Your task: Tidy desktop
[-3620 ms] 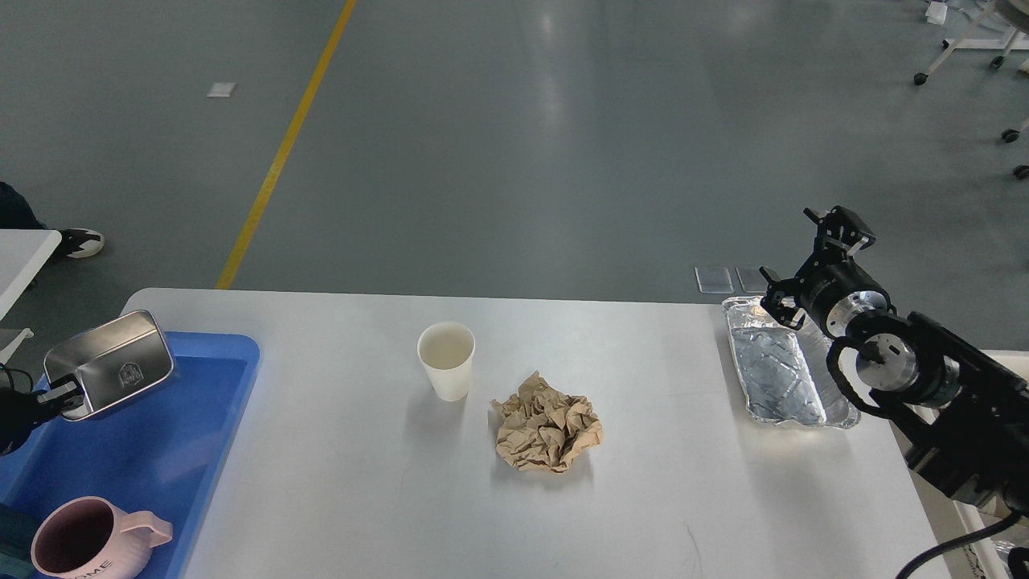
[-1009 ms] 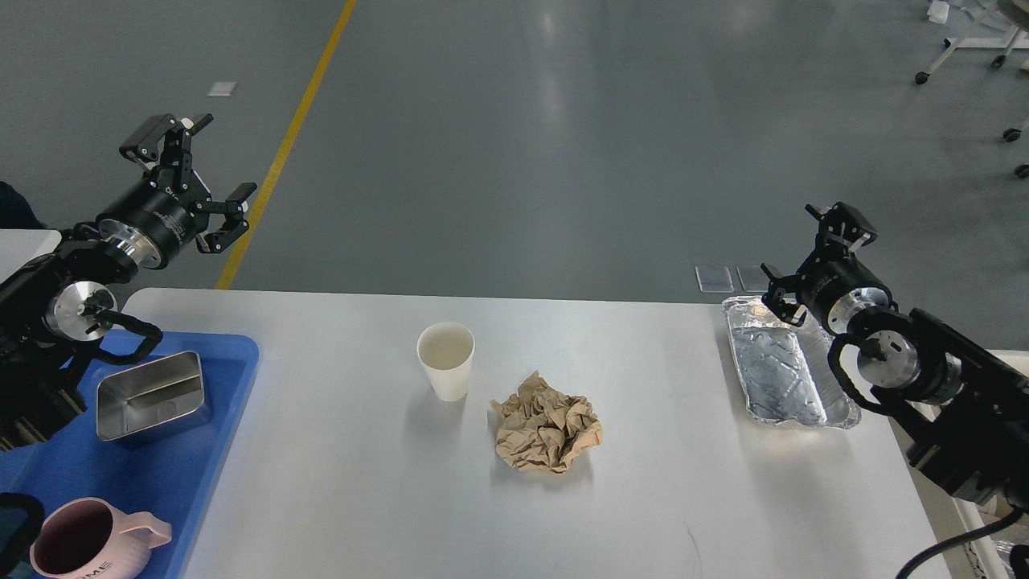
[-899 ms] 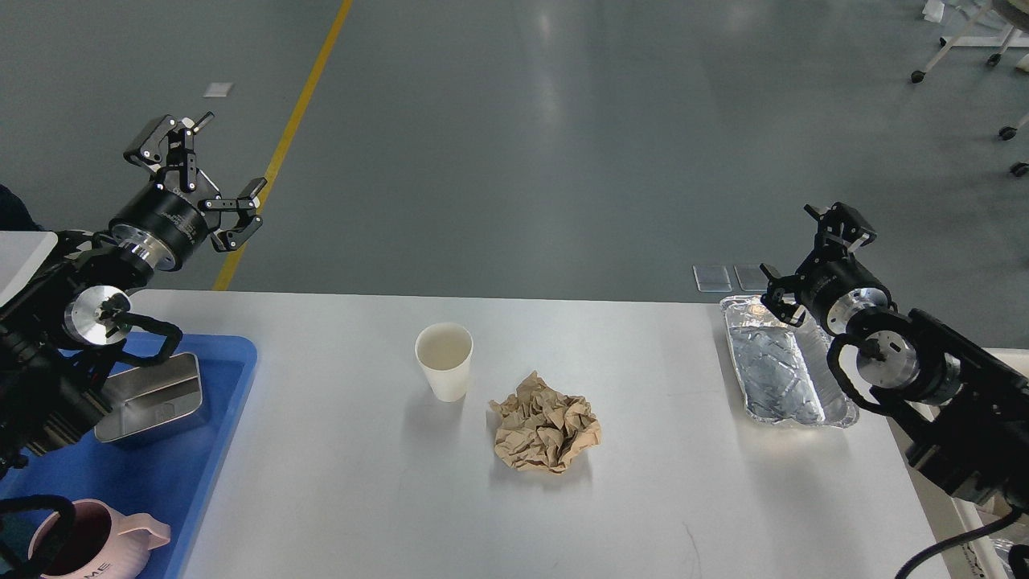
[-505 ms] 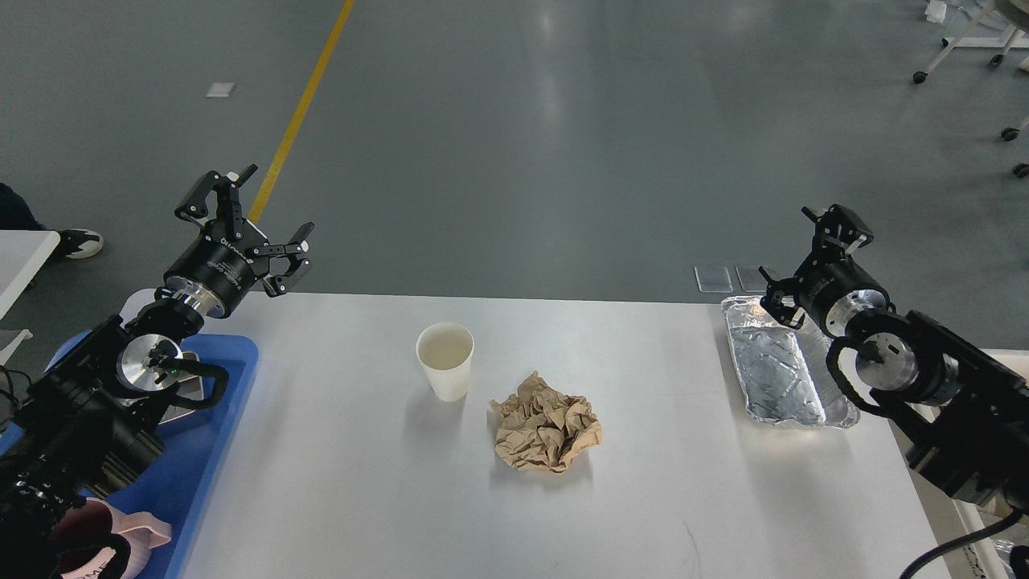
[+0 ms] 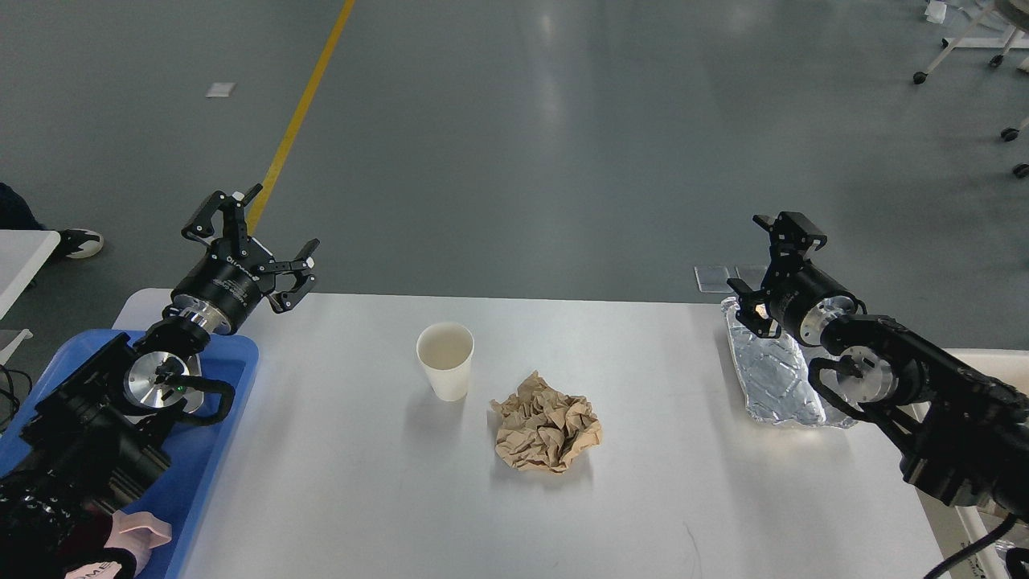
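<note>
The white desktop [image 5: 362, 482] holds a white paper cup [image 5: 445, 359] standing upright near the middle. A crumpled ball of brown paper [image 5: 547, 433] lies just right of it and nearer to me. A foil tray [image 5: 772, 374] lies at the right edge. My left gripper [image 5: 261, 235] is open and empty, raised over the table's far left corner, well left of the cup. My right gripper [image 5: 762, 264] is open and empty above the far end of the foil tray.
A blue plastic tray [image 5: 233, 378] sits at the left edge, mostly covered by my left arm. The handle of a pink mug [image 5: 137, 531] shows at its near end. A small white table [image 5: 24, 253] stands further left. Grey floor lies beyond the far edge.
My left gripper let go of a steel box in the blue tray, rose, then swung right and down to the far left corner. My right gripper has just shifted left over the foil tray.
</note>
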